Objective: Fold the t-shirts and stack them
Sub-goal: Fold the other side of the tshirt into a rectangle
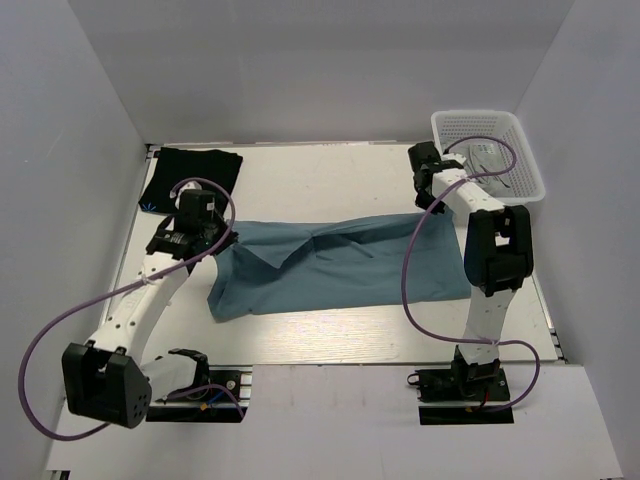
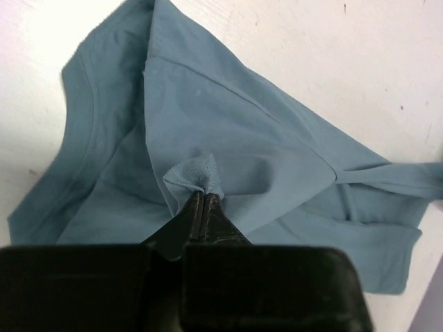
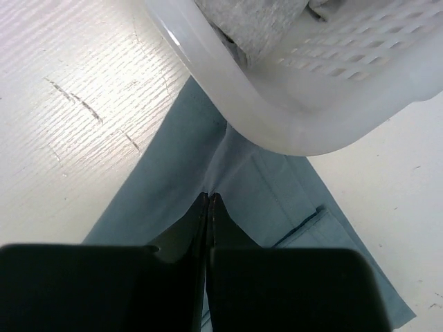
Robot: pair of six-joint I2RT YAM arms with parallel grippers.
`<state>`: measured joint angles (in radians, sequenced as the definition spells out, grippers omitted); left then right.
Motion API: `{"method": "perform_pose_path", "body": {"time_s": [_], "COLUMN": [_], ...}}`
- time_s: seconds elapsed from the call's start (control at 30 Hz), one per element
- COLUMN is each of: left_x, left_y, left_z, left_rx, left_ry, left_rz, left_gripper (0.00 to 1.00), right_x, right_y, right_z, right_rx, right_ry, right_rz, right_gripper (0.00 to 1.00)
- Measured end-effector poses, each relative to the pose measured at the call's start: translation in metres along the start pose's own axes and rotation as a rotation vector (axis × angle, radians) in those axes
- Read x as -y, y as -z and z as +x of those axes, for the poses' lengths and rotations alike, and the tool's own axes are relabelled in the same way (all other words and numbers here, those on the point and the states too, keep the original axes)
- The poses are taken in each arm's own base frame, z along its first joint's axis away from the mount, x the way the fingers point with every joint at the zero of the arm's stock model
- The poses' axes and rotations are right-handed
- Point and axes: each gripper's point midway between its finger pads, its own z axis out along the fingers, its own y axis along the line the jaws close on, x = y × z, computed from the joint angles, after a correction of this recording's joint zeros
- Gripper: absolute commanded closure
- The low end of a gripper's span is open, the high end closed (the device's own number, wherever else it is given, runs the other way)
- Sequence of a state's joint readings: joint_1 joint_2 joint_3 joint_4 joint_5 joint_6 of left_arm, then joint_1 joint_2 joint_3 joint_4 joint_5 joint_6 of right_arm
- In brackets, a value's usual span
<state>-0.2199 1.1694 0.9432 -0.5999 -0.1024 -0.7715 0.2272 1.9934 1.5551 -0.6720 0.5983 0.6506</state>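
The soft teal shirt point(image 1: 340, 265) lay as a long, creased band across the middle of the white table point(image 1: 330, 175). The left claw point(image 2: 201, 196) was closed, pinching a small puckered tuft at the shirt's left end. The right claw point(image 3: 210, 199) was closed on a raised ridge of the same cloth at its far right edge, just beside a white perforated plastic basket point(image 1: 480, 122) holding grey cloth point(image 3: 252, 24). The black shirt point(image 1: 195, 175) sat folded in a rough square in the far left corner.

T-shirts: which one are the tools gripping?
The teal-blue t-shirt spread mid-table, pinched by the left tool and the right tool. The black t-shirt lies apart at the far-left corner.
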Motion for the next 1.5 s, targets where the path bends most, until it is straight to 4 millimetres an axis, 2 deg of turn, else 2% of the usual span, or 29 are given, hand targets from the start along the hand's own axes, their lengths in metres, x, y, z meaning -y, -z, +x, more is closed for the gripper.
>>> {"method": "perform_pose_path", "body": {"time_s": [0.13,0.23,0.27,0.33,0.37,0.43,0.47,0.5,0.53,0.67,0.8,0.83,0.87,0.9,0.97,1.07,1.17,1.27,1.33,1.4,1.5], "left_x": [-0.004,-0.02,-0.028,-0.048,-0.057,-0.073,-0.079,-0.086,-0.09,-0.094,-0.078,-0.069,-0.059,-0.049,-0.029,-0.005,0.004,0.001,-0.004,-0.001,0.006], "left_y": [0.01,0.003,0.0,-0.005,-0.006,-0.009,-0.009,-0.008,-0.007,-0.005,-0.011,-0.015,-0.019,-0.025,-0.035,-0.053,-0.079,-0.105,-0.12,-0.126,-0.136], "left_z": [0.007,0.029,0.04,0.063,0.074,0.093,0.1,0.106,0.109,0.112,0.099,0.091,0.082,0.072,0.055,0.041,0.043,0.057,0.069,0.067,0.063], "left_rx": [-0.023,-0.083,-0.112,-0.179,-0.215,-0.283,-0.308,-0.328,-0.343,-0.355,-0.329,-0.312,-0.296,-0.275,-0.236,-0.205,-0.221,-0.265,-0.3,-0.308,-0.298], "left_ry": [0.016,0.017,0.017,0.013,0.008,-0.005,-0.011,-0.017,-0.022,-0.019,-0.013,-0.012,-0.009,-0.008,-0.004,0.001,0.0,-0.009,-0.015,-0.017,-0.023], "left_rz": [0.001,-0.035,-0.057,-0.112,-0.14,-0.195,-0.216,-0.239,-0.253,-0.275,-0.233,-0.216,-0.198,-0.177,-0.131,-0.059,-0.04,-0.039,-0.049,-0.041,-0.031], "left_gripper": [1.0,1.0,0.81,0.74,0.62,0.42,0.12,0.0,0.0,0.0,0.0,0.0,0.0,0.0,0.0,0.0,0.0,0.0,0.0,0.0,0.0], "right_x": [0.0,0.003,0.005,0.009,0.012,0.02,0.025,0.03,0.035,0.049,0.056,0.058,0.06,0.062,0.064,0.069,0.068,0.061,0.052,0.041,0.031], "right_y": [0.004,0.0,-0.002,-0.005,-0.007,-0.01,-0.011,-0.012,-0.013,-0.01,-0.007,-0.006,-0.006,-0.005,-0.005,-0.003,0.001,0.005,0.007,0.005,0.0], "right_z": [-0.002,0.007,0.011,0.019,0.024,0.035,0.039,0.044,0.047,0.048,0.044,0.044,0.045,0.045,0.045,0.047,0.049,0.049,0.044,0.039,0.04], "right_rx": [0.004,-0.01,-0.018,-0.035,-0.043,-0.063,-0.07,-0.078,-0.082,-0.088,-0.081,-0.081,-0.082,-0.082,-0.079,-0.077,-0.07,-0.055,-0.041,-0.025,-0.034], "right_ry": [0.017,0.037,0.043,0.055,0.059,0.05,0.041,0.035,0.032,0.014,-0.002,-0.002,0.0,0.0,-0.008,-0.009,0.005,0.004,-0.005,-0.019,-0.029], "right_rz": [-0.009,-0.002,0.003,0.016,0.027,0.063,0.084,0.107,0.127,0.191,0.226,0.233,0.243,0.252,0.261,0.257,0.206,0.121,0.069,0.026,-0.005], "right_gripper": [1.0,1.0,1.0,1.0,1.0,0.91,0.86,0.8,0.7,0.68,0.68,0.71,0.79,0.79,0.71,0.6,0.54,0.53,0.48,0.41,0.4]}}
